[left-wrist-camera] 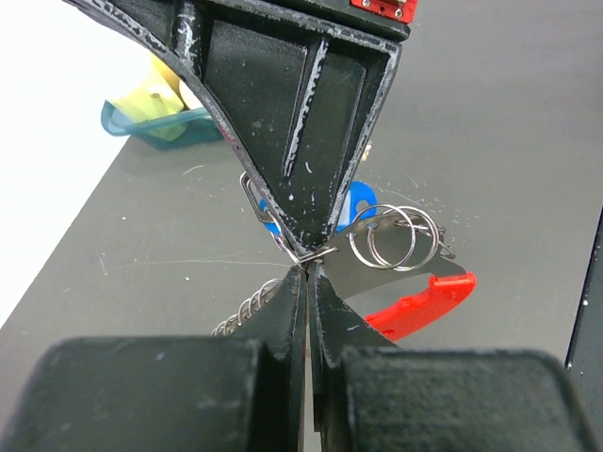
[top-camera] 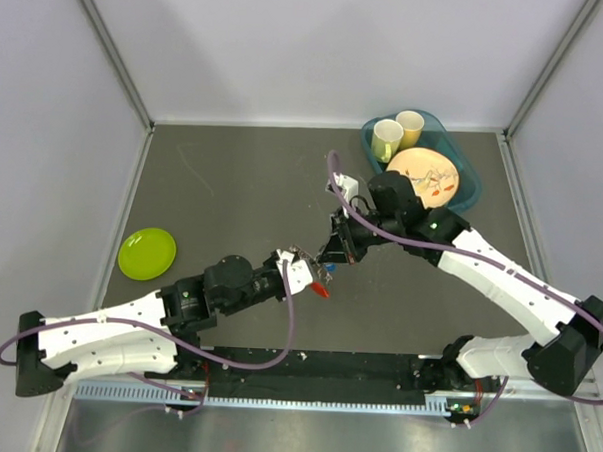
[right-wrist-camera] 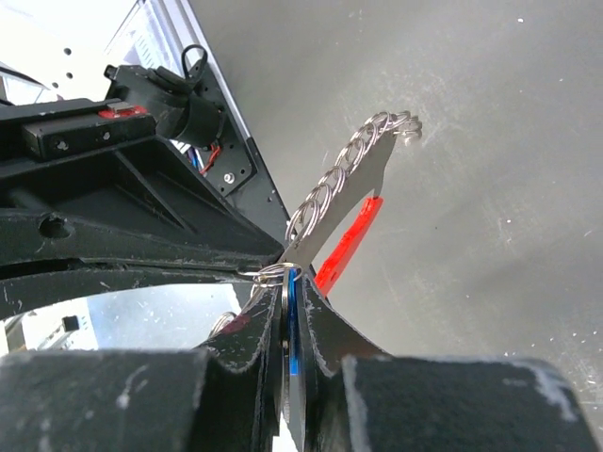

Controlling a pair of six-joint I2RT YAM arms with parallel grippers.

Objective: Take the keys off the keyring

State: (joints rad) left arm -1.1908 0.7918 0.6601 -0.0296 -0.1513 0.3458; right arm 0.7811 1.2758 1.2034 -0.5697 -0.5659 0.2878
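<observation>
A teal tray at the table's 1 o'clock held two yellow cups and an orange plate; a green plate lay at 9 o'clock, with bare grey tabletop around it; near centre the left gripper was pressed together on the thin wire keyring; the right gripper pinched the blue key; the red key and a twisted silver chain hung below.
</observation>
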